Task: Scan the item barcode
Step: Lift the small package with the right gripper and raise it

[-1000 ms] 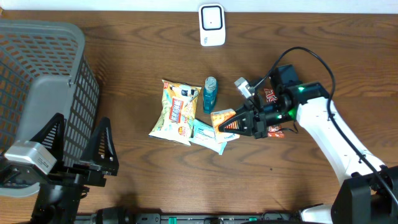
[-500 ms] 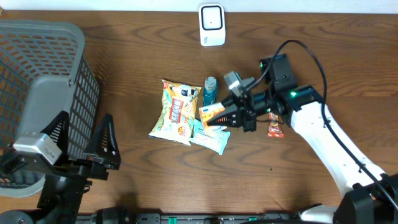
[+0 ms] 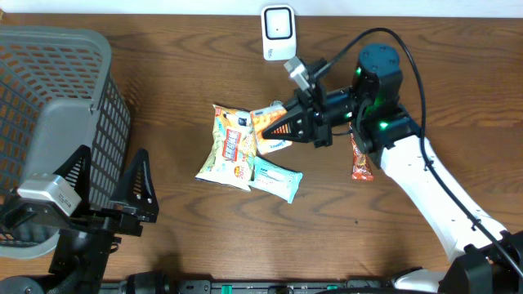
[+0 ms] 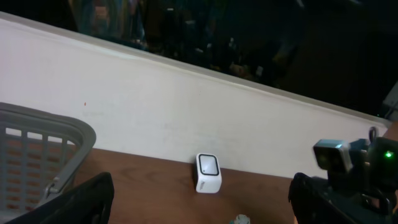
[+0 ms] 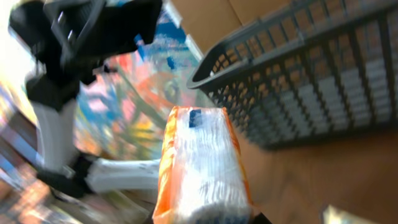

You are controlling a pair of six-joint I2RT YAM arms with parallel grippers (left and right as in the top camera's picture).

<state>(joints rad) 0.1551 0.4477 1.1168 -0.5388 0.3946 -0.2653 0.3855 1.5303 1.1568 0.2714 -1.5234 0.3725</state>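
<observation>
Wooden table [image 3: 163,73]: right gripper [image 3: 288,128] pinches orange packet [image 3: 268,121] near the scanner [image 3: 278,33] at the far edge; left gripper [image 3: 102,192], spread, at the front edge beside basket [image 3: 49,98].

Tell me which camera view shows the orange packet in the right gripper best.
The right wrist view: the orange packet fills the frame's middle, close and lengthwise, though blurred. Overhead shows it small, partly covered by the right gripper shut on it. The left wrist view does not show it.
</observation>
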